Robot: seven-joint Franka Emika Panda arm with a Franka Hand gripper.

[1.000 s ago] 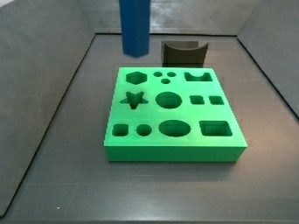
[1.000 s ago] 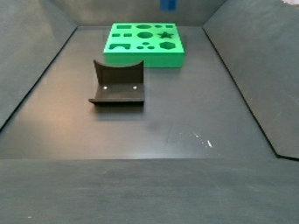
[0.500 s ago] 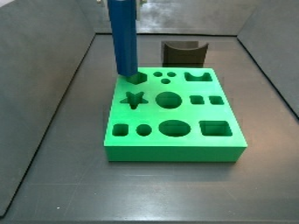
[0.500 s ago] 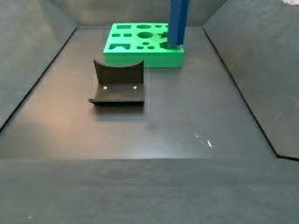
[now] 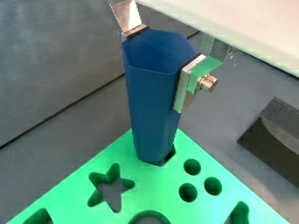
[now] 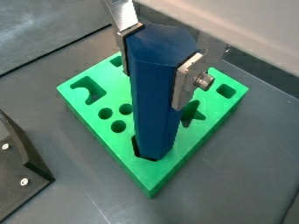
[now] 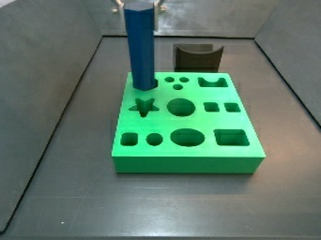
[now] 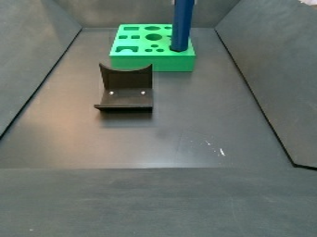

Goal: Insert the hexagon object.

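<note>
The hexagon object (image 7: 139, 47) is a long bright blue faceted peg standing upright. Its lower end is just over a hole at a corner of the green block (image 7: 201, 155). It also shows in a side view (image 8: 181, 24) and in both wrist views (image 5: 155, 96) (image 6: 156, 96). My gripper (image 5: 163, 54) is shut on the peg's upper end, one silver finger (image 5: 190, 80) on each side. In a wrist view the gripper (image 6: 156, 59) stands straight above the block (image 6: 105, 101). The block has several shaped holes, a star (image 7: 145, 107) beside the peg.
A dark curved-top block (image 7: 198, 56) stands behind the green block; it also shows in a side view (image 8: 124, 89) and at the edges of both wrist views (image 5: 274, 140). Grey walls (image 7: 69, 84) enclose the dark floor (image 8: 161, 157).
The peg has come down from above the block and shifted over the corner hole; its lower end is now just over the hole, not yet in it. The gripper has kept its hold.
</note>
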